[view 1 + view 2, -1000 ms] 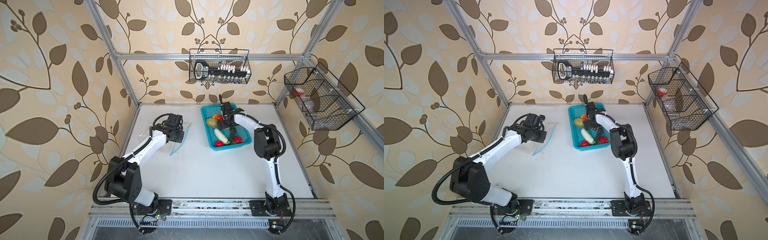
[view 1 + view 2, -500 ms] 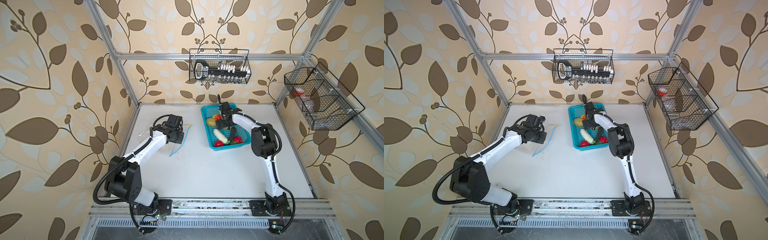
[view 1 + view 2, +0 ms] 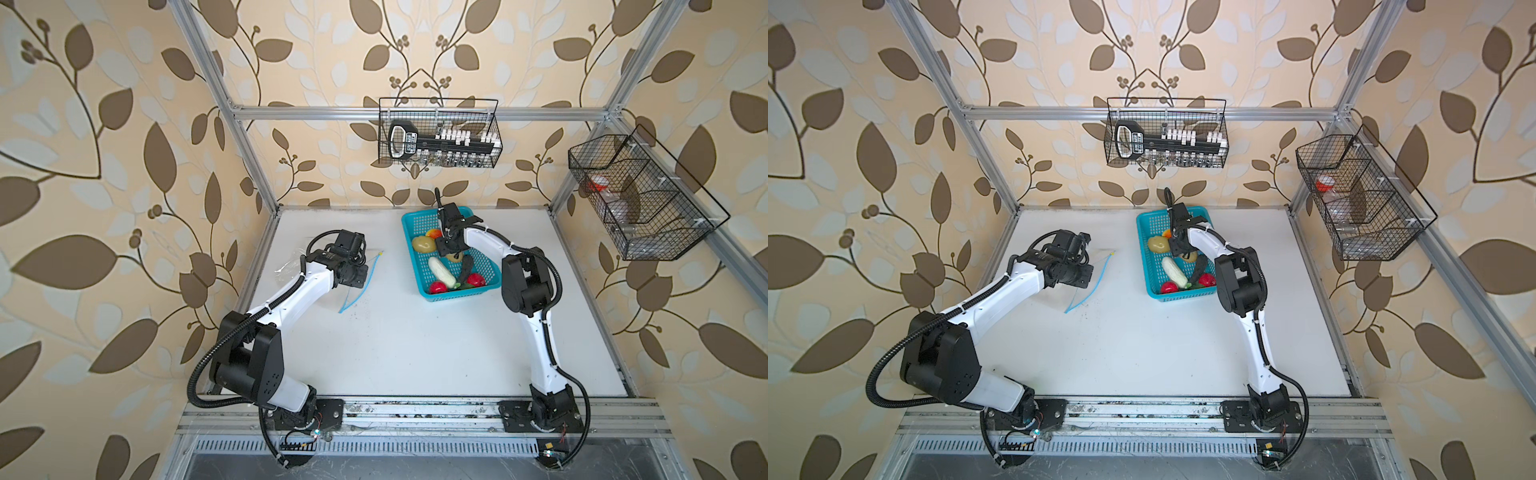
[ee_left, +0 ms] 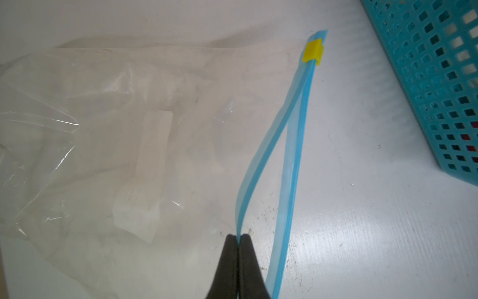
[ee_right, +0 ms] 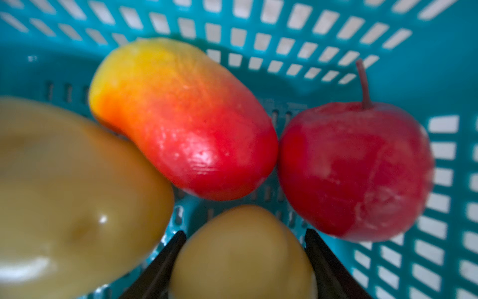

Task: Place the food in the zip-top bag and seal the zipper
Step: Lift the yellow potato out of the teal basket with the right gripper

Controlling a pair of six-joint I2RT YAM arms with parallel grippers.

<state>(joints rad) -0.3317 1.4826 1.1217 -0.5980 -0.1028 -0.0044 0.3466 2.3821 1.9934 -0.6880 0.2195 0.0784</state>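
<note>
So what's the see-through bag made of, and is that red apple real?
The clear crinkly bag looks like thin, glossy plastic film: it is see-through, with sharp shiny creases. The red round apple is probably a painted toy, plastic or foam, not real: its red coat is scuffed pale in patches and has a waxy shine.

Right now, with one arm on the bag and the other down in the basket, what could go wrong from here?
1. The right gripper straddles the small potato, which is smooth and rounded: it may slip out, or the gripper may knock the red-yellow fruit and big potato crowding it.
2. The left gripper pinches only one lip of the zipper, and the bag mouth gapes narrowly: the potato may snag there.
</note>
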